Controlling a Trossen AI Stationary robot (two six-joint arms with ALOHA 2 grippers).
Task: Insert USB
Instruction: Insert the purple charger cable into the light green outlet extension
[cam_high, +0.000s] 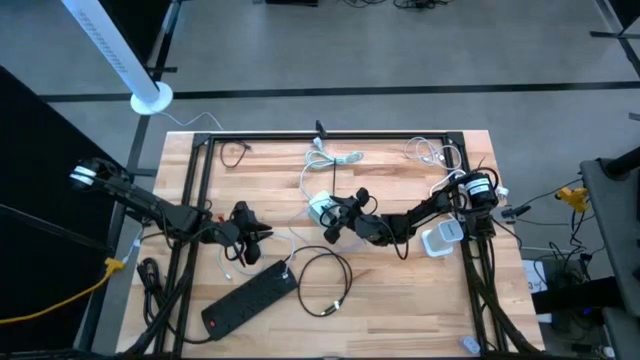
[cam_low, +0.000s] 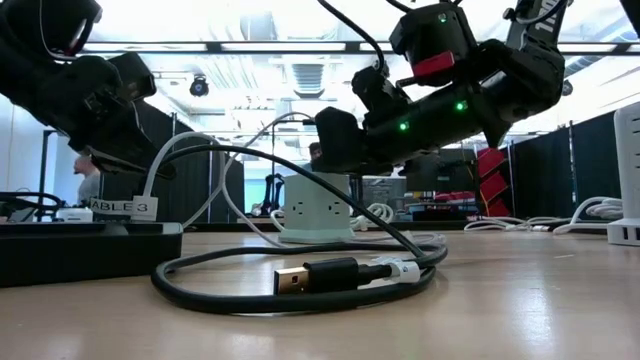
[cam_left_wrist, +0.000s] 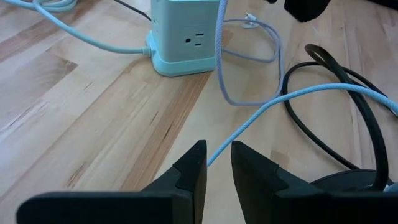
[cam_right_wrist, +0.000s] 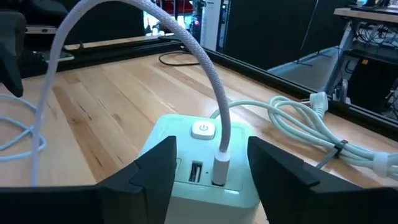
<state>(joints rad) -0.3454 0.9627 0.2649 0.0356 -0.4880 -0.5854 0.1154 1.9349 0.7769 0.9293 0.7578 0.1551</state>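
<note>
USB plug (cam_right_wrist: 221, 168) seated in charger cube (cam_right_wrist: 205, 180), seemingly.

Black power strip (cam_high: 249, 299) beside coiled black cable (cam_high: 325, 284).

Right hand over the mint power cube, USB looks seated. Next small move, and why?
Probably close the right fingers on the USB plug. The white USB plug stands upright in a top port, and the fingers sit apart on either side without touching it. The left hand holds nothing.
</note>
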